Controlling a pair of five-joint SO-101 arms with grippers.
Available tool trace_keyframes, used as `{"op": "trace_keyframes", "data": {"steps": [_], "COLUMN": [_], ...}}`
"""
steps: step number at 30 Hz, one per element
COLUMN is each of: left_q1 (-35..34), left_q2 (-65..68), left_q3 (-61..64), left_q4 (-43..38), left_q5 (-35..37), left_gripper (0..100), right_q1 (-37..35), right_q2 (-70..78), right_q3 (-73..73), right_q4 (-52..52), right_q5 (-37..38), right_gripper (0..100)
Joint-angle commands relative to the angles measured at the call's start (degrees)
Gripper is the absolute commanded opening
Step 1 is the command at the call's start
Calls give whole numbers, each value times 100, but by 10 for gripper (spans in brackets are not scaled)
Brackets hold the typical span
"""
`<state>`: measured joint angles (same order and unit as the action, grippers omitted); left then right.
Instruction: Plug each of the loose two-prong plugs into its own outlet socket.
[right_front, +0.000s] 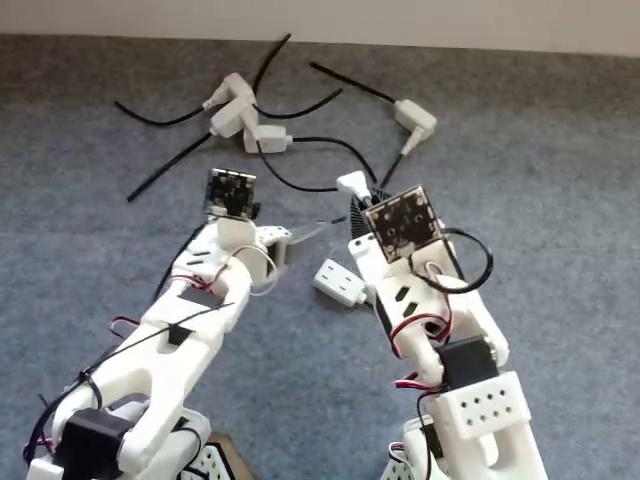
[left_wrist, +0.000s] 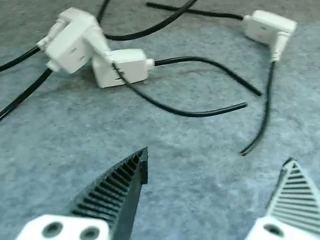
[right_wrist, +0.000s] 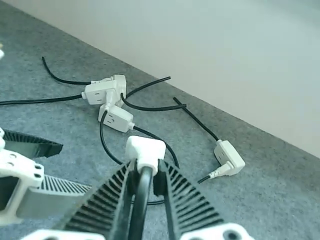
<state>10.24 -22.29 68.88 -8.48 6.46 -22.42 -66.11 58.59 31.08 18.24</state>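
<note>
Ribbed jaws of the left gripper (left_wrist: 217, 155) stand wide apart nearest the lens in the left wrist view, holding nothing, their bases cut off by the frame edge. Beyond them on the grey counter (left_wrist: 60, 130) lie a cluster (left_wrist: 95, 52) of touching white bodies, two or three, hard to count, and one socket with a plug (left_wrist: 267, 27) in it well apart. Several black cables (left_wrist: 200, 111) cross; some run out of frame.

In the right wrist view, the right gripper (right_wrist: 146, 167) has its jaws closed narrow on the cable just behind one plug (right_wrist: 145, 149), whose prongs are hidden. Past it lie the cluster, where one face shows two slots, and the plugged socket.

In the high view there are two arms, left (right_front: 190, 320) and right (right_front: 440, 330). The right one holds the plug between the cluster and the plugged socket. One socket (right_front: 338, 282) lies on the counter between the arms.
</note>
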Motion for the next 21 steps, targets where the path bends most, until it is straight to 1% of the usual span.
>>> {"op": "trace_keyframes", "data": {"steps": [1, 4, 7, 11, 14, 21], "left_q1": [-488, -1051, -1525, -1771, -1886, -1938], "left_q2": [40, 453, 989, 1446, 1534, 1534], "left_q3": [-505, -919, -1446, -2035, -2237, -2255], "left_q4": [607, 1011, 1424, 2057, 2330, 2356], "left_q5": [105, 563, 923, 1327, 1442, 1547], "left_gripper": [396, 396, 396, 396, 396, 396], "right_q1": [40, 31, 31, 22, -92, -497], "right_q2": [-66, -13, 488, 1631, 2325, 3143], "right_q3": [-1007, -1499, -1824, -2237, -2571, -2747], "right_q4": [919, 1446, 1833, 2246, 2343, 2334], "right_q5": [-35, -18, 0, 88, 563, 1793], "right_gripper": [7, 6, 6, 6, 6, 6]}}
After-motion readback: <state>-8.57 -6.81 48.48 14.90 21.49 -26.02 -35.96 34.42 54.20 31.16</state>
